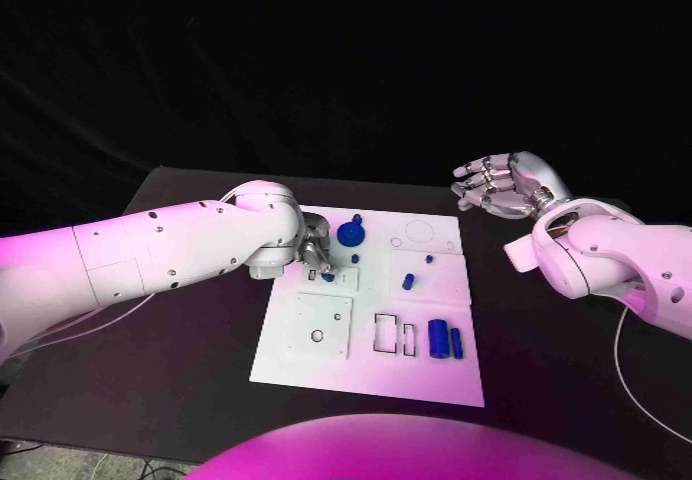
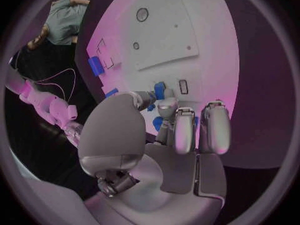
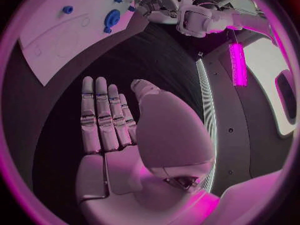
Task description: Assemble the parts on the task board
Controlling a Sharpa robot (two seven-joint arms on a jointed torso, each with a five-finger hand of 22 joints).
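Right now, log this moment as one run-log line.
left hand: pinching a blue part over the task board | right hand: open, raised off-board | assembly: in progress

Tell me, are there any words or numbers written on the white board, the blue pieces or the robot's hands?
No text can be read anywhere.
The flat white task board carries only drawn outlines, rectangles and circles, no letters.
The small blue plastic parts are plain.
The silver left hand and silver right hand show no label or number.

Probably a robotics lab: black table, dark backdrop.
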